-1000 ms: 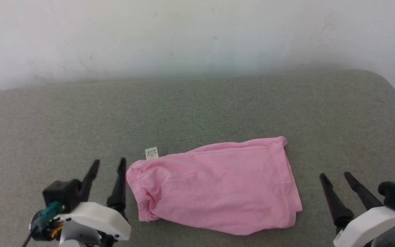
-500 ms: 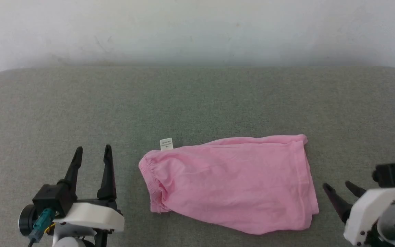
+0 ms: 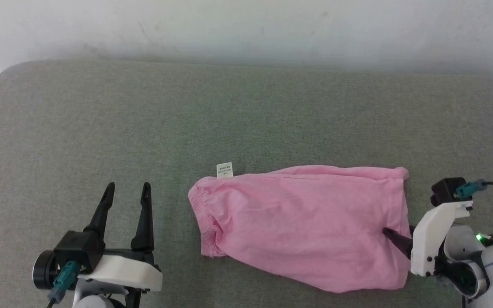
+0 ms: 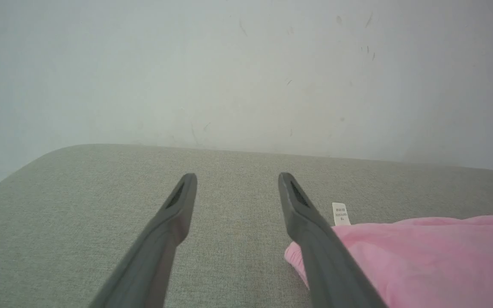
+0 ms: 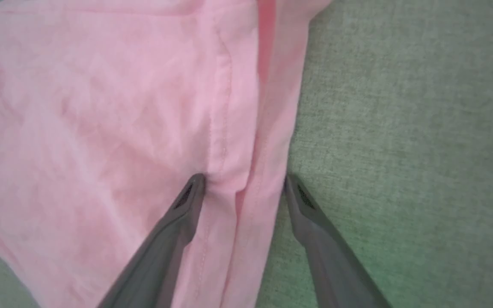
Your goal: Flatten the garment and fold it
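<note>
- Garment [image 3: 302,226] lies lower centre of head view on grey padded surface [image 3: 246,111].
- Right hand [image 5: 244,177]: fingers apart, straddling hem edge [image 5: 268,128]; left hand [image 3: 128,185] apart, empty, beside waistband [image 3: 199,214].
- Step: flattening; next likely needs pinching hem, pulling taut.

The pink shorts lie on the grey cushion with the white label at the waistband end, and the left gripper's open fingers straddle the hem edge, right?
Not the left: the right wrist view shows the right gripper open astride the hem of the shorts. The cushion and label are as you said.
</note>
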Controlling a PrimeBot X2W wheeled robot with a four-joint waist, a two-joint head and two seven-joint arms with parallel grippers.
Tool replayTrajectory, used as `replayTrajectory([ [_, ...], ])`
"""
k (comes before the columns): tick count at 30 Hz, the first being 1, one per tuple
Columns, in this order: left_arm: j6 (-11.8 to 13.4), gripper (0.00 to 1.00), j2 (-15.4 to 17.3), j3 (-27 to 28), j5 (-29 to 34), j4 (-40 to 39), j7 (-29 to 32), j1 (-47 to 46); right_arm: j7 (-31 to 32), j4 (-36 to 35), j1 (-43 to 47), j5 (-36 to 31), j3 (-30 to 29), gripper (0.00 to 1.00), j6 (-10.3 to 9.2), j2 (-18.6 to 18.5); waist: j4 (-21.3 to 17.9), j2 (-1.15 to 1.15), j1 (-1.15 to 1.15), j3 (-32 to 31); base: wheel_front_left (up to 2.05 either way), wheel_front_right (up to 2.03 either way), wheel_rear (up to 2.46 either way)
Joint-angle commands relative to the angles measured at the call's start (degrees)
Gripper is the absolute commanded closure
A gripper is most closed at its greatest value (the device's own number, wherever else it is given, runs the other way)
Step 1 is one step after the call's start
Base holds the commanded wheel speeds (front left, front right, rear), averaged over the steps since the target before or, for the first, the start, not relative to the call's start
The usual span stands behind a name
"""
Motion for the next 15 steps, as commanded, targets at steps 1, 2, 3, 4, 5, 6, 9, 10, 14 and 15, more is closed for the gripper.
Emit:
replayTrajectory([
  [1, -0.8, 0.00, -0.7, 0.6, 0.8, 0.2, -0.3, 0.1, 2.9, 3.8, 0.1, 1.6, 2.1, 0.64, -0.03, 0.5, 0.5, -0.01, 0.00, 0.2, 0.00, 0.00, 0.00],
  [2, -1.0, 0.00, -0.9, 0.8, 1.1, 0.3, -0.3, 0.1, 4.0, 4.7, 0.1, 2.6, 2.9, 1.00, -0.03, 0.7, 0.5, -0.01, 0.00, 0.2, 0.00, 0.00, 0.00],
  [3, -1.2, 0.00, -1.1, 1.0, 1.4, 0.3, -0.3, 0.2, 5.0, 5.5, 0.0, 3.7, 3.6, 1.00, -0.03, 0.9, 0.5, -0.01, 0.00, 0.2, 0.00, 0.00, 0.00],
  [4, -1.3, 0.00, -1.1, 1.2, 1.9, 0.4, -0.3, 0.2, 5.7, 5.9, -0.1, 4.4, 4.3, 1.00, -0.03, 0.8, 0.4, -0.01, 0.00, 0.2, 0.00, 0.00, 0.00],
  [5, -1.4, 0.00, -1.1, 1.4, 2.3, 0.5, -0.3, 0.3, 5.5, 5.9, -0.3, 5.0, 4.9, 1.00, -0.03, 0.6, 0.3, -0.01, 0.00, 0.1, 0.00, 0.00, 0.00],
  [6, -1.5, 0.00, -1.2, 1.6, 2.5, 0.5, -0.3, 0.3, 4.8, 5.7, -0.6, 5.5, 5.2, 1.00, -0.03, 0.5, 0.2, -0.01, 0.00, 0.0, 0.00, 0.00, 0.00],
  [9, -2.0, 0.00, -1.6, 2.3, 2.9, 0.9, -0.3, 0.8, 0.8, 4.4, -1.4, 5.9, 5.5, 1.00, -0.03, -0.5, -0.2, -0.01, 0.00, -0.8, 0.00, 0.00, 0.00],
  [10, -2.1, 0.00, -1.7, 2.4, 3.0, 1.1, -0.3, 0.9, -0.9, 3.8, -1.6, 5.6, 5.2, 1.00, -0.03, -1.0, -0.2, -0.01, 0.00, -1.1, 0.00, 0.00, 0.00],
  [14, -2.6, 0.00, -1.8, 2.8, 3.3, 1.8, -0.3, 1.8, -5.0, 0.5, 0.0, 5.0, 2.9, 1.00, -0.03, -2.1, -0.6, -0.01, 0.00, -2.4, 0.00, 0.00, 0.00],
  [15, -2.6, 0.00, -1.8, 3.0, 3.3, 1.9, -0.3, 2.1, -5.5, -0.6, 0.8, 4.7, 2.1, 1.00, -0.03, -2.3, -0.8, -0.01, 0.00, -2.7, 0.00, 0.00, 0.00],
])
